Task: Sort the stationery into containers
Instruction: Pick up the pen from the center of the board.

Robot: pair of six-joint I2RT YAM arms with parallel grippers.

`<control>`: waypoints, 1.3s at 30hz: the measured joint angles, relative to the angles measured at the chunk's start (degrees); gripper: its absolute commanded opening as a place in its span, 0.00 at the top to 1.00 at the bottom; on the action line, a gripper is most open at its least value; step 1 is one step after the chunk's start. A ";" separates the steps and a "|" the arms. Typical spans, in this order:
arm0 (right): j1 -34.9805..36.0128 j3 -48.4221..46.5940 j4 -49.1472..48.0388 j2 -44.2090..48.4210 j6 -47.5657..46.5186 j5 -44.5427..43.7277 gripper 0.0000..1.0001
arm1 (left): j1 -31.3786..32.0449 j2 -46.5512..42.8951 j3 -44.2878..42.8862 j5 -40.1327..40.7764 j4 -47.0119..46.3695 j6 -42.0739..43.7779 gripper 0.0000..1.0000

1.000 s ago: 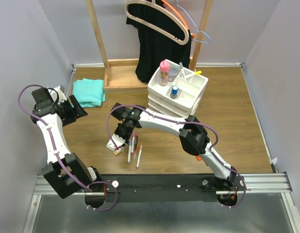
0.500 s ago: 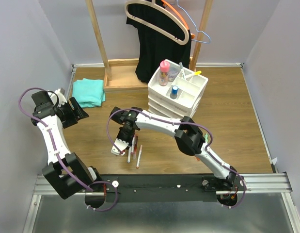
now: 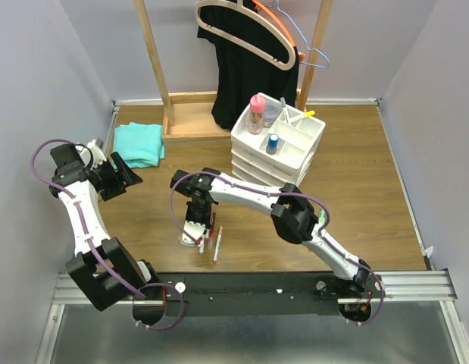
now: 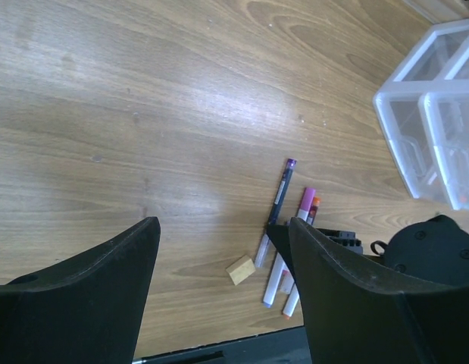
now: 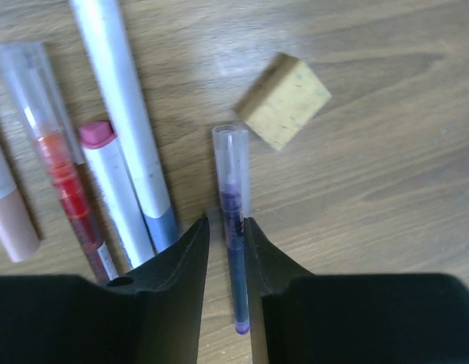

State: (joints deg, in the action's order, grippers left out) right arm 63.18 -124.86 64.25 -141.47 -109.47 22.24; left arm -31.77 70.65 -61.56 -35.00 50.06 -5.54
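Waiting organiser: upper centre of the top view, well apart from the pens; I judge the long carry a drop risk.
Left gripper: fingers wide apart and empty, at the top view's left edge.
Right gripper: fingers straddle the purple pen, lower centre; I cannot tell if they are clamped.
White pen: just beside one finger; it may get dragged.
Eraser: near the cap; a rolling pen could knock it.
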 measured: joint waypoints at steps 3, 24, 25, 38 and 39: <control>0.24 -0.22 1.64 -0.09 -2.51 -1.51 0.77 | 0.00 0.00 -0.02 -1.64 0.15 -0.20 0.22; 0.79 -8.74 8.07 -3.76 -0.37 -5.97 0.99 | -0.02 -4.68 1.81 -5.90 0.81 -0.96 0.22; 0.33 -10.19 8.39 -4.39 1.42 -5.40 0.99 | -0.02 -4.68 1.86 -6.01 0.79 -0.90 0.22; -11.54 -2.49 -0.42 14.75 40.46 11.96 0.99 | 1.11 -5.05 1.79 -7.72 0.76 2.75 0.22; -13.11 -1.42 -4.00 17.90 47.21 15.06 0.99 | 1.60 -4.98 1.68 -7.74 0.76 2.99 0.22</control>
State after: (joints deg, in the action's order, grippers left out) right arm 50.06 -126.28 60.25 -123.57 -62.26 37.30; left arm -30.17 65.67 -59.88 -42.74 50.83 -2.55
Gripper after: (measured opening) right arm 0.020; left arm 0.782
